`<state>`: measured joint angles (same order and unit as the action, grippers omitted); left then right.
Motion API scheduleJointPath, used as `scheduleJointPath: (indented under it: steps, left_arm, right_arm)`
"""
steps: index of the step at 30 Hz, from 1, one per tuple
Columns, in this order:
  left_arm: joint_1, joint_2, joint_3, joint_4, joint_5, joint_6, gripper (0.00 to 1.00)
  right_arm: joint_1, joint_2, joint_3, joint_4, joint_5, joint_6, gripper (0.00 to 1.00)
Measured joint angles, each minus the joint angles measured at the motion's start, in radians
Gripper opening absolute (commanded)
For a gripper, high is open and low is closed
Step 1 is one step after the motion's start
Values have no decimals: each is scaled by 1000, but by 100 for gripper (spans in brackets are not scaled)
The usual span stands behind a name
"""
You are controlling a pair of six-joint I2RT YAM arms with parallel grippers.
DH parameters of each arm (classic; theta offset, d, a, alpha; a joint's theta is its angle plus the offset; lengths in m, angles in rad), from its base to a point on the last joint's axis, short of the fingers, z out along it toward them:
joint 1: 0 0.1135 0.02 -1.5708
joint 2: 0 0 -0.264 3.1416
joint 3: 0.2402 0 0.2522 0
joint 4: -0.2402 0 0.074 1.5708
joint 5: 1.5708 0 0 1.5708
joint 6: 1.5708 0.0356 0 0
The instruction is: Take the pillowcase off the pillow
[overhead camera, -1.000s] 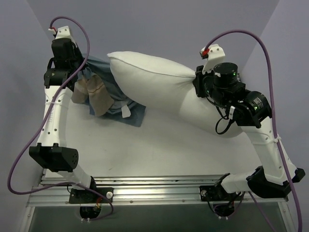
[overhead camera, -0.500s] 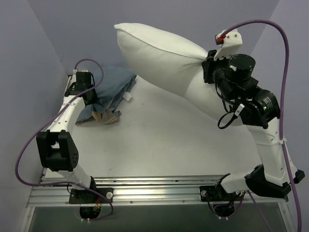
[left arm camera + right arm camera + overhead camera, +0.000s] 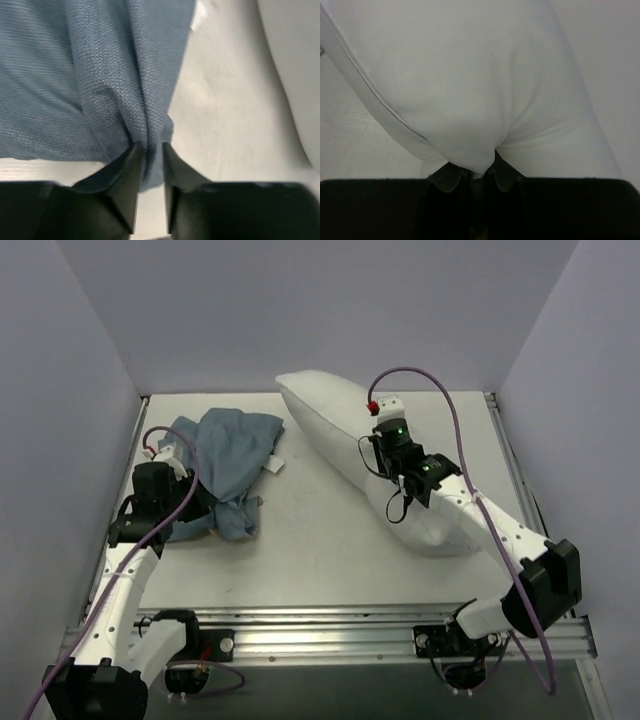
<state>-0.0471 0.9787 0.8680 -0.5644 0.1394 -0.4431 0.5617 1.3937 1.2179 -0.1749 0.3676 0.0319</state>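
The crumpled blue-grey cloth pillowcase (image 3: 235, 445) is lying at the left of the white tabletop (image 3: 320, 560). It is wholly off and apart from the plump white fabric pillow (image 3: 325, 420), whose long axis is running from far centre to near right. The left pincer (image 3: 149, 147), the nearer one, is straddling a fold of the case directly ahead; gripping or letting go, I cannot tell. The right pincer (image 3: 479, 172) is clenching a pinch of pillow. A small white tag (image 3: 272, 466) is showing no readable writing.
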Motion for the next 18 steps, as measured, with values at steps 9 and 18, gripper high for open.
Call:
scheduleJointPath:
  steps: [9,18]
  left_arm:
    - [-107,-214,-145,-89,200,-100,97]
    - [-110,-214,170,-226,138,-42,95]
  right_arm:
    - [51,149,-87,215,-256,185,28]
    - [62,170,20,186,-483,282,85]
